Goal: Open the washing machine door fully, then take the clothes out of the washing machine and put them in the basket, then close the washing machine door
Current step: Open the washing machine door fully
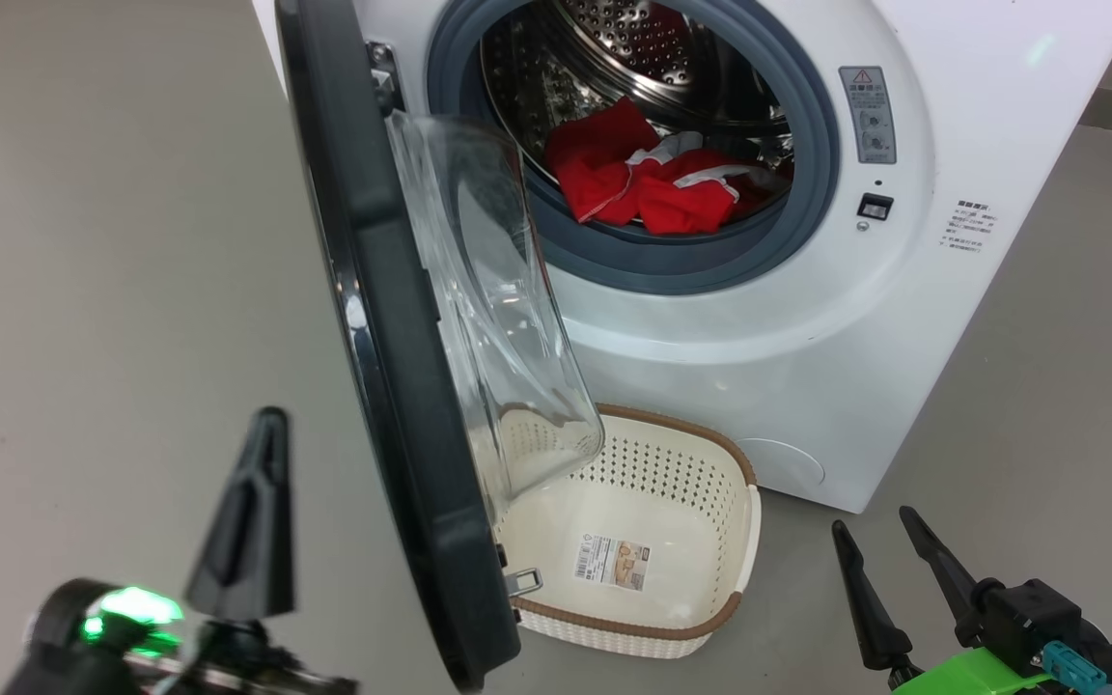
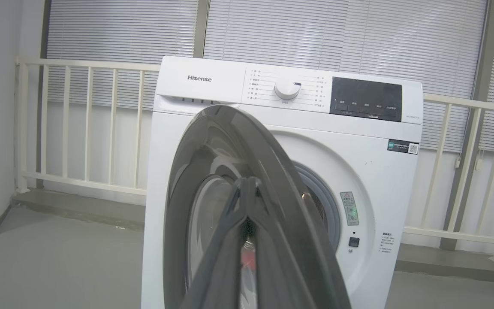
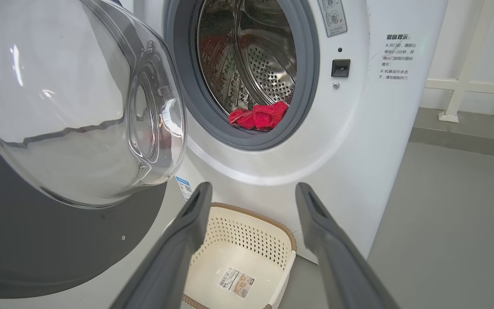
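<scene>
Door (image 1: pixel 392 386) half open, edge-on. Left gripper (image 1: pixel 271 417) pinched shut, empty, 8 o'clock outside it; right gripper (image 1: pixel 873 519) wide, 4 o'clock. Clothes (image 1: pixel 643 183) in drum (image 1: pixel 614 58), 1 o'clock. Door likely needs steady swing toward 9 o'clock, clearing basket (image 1: pixel 747 541).

A white railing (image 2: pixel 92 65) stands before slatted blinds (image 2: pixel 315 30) on grey floor (image 2: pixel 58 266).

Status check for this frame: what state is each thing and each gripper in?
washing machine door: open, swung well out
washing machine: drum exposed, not yet emptied
clothes: heaped in the drum
basket: upright on the floor, empty
left gripper: shut, holding nothing
right gripper: open, holding nothing
</scene>
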Motion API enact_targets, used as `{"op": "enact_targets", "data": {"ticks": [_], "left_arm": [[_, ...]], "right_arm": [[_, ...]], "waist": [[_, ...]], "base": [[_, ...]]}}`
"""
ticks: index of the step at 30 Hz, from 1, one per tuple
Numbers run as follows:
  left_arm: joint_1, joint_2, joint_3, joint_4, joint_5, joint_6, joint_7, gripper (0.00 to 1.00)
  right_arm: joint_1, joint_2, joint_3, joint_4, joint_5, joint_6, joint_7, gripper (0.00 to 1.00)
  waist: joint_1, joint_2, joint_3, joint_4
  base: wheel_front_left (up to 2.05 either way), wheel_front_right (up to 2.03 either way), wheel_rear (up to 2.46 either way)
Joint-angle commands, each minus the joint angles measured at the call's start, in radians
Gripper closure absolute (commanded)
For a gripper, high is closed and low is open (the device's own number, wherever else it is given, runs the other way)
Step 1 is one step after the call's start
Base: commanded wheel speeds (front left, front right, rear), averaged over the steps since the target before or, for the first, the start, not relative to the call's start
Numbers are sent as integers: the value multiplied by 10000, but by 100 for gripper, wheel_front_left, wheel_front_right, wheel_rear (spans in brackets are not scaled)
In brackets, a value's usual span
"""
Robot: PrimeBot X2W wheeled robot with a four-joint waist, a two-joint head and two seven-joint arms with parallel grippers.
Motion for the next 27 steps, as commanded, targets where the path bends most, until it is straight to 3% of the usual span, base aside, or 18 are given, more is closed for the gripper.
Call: {"op": "enact_targets", "data": {"ticks": [1, 7, 13, 19, 27], "left_arm": [[-181, 72, -105, -583, 133, -22, -48, 100], [229, 72, -2080, -818, 429, -62, -48, 100], [527, 72, -3351, 712, 26, -67, -48, 100], [380, 76, -3523, 2674, -351, -69, -48, 100], [166, 74, -3045, 3211, -683, -70, -48, 100]], "right_arm": [[-63, -28, 229, -280, 1, 75, -91, 0], [-85, -21, 226, -280, 4, 75, -91, 0], [-108, -15, 212, -266, 4, 75, -91, 0], [-138, -7, 305, -203, 32, 75, -91, 0], [-146, 1, 292, -216, 56, 75, -91, 0]], "waist": [[0, 0, 0, -38], [0, 0, 23, -129], [0, 0, 67, -161], [0, 0, 78, -180], [0, 0, 74, -173]], "base": [[0, 0, 0], [0, 0, 0], [0, 0, 0], [0, 0, 0], [0, 0, 0]]}}
